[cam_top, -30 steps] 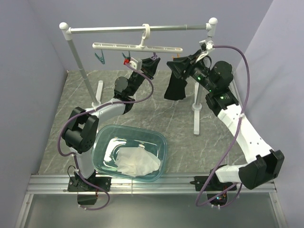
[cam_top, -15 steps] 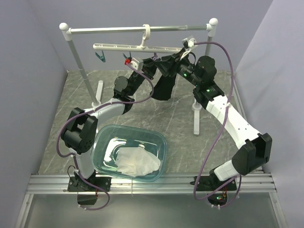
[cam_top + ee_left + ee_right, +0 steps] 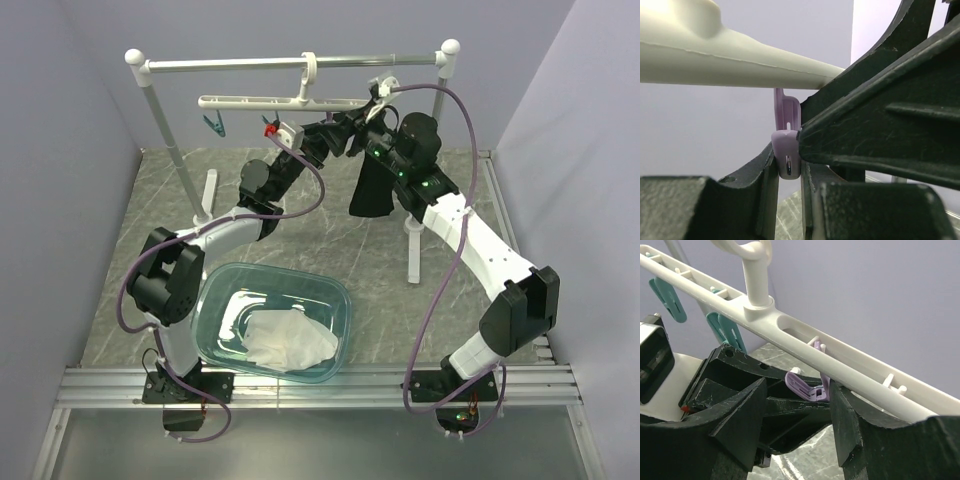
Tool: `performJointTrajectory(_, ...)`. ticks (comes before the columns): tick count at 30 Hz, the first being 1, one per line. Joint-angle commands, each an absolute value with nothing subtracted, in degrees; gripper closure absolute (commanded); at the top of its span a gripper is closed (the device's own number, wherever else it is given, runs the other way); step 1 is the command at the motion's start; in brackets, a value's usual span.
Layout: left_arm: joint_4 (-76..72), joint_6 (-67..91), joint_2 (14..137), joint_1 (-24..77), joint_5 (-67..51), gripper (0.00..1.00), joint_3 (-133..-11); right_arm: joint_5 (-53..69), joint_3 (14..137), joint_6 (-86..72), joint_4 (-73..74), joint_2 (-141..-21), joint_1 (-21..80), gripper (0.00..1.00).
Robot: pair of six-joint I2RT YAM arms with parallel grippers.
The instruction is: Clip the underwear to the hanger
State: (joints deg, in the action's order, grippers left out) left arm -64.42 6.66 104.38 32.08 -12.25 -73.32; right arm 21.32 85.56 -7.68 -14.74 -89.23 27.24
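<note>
One hanger (image 3: 250,100) hangs by its hook from the rack (image 3: 220,64), its long axis running left to right. One underwear (image 3: 372,190) dangles lengthwise under its right end, by the right gripper (image 3: 350,132), whose grip I cannot tell. The right wrist view alone shows two teal pegs (image 3: 662,297) and one purple peg (image 3: 805,387). The left wrist view shows the left gripper (image 3: 788,167) clenched on the purple peg.

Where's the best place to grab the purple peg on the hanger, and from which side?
Pinch the purple peg across its two flat sides, on the wider body below the hanger bar, coming up from underneath: it hangs under the bar, which blocks the top. The left gripper sits this way.
</note>
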Motion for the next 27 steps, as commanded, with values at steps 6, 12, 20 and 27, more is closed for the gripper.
performJointTrajectory(6, -64.34, 2.73, 101.34, 32.78, -17.31, 1.00, -73.39, 19.86, 88.86, -2.29, -14.68, -89.47, 28.04, 0.39)
performJointTrajectory(12, -62.32, -1.23, 100.99, 32.35, -21.96, 1.00, -73.39, 20.13, 88.24, -1.76, -14.24, -89.47, 28.04, 0.37)
performJointTrajectory(20, -61.96, -0.70, 100.20, 32.17, -25.40, 1.00, -72.77, 19.69, 91.67, -0.53, -12.48, -91.40, 27.69, 0.40)
performJointTrajectory(27, -61.52, -0.97, 99.84, 32.08, -26.19, 1.00, -72.60, 17.76, 92.37, -0.53, -12.39, -92.55, 27.86, 0.51)
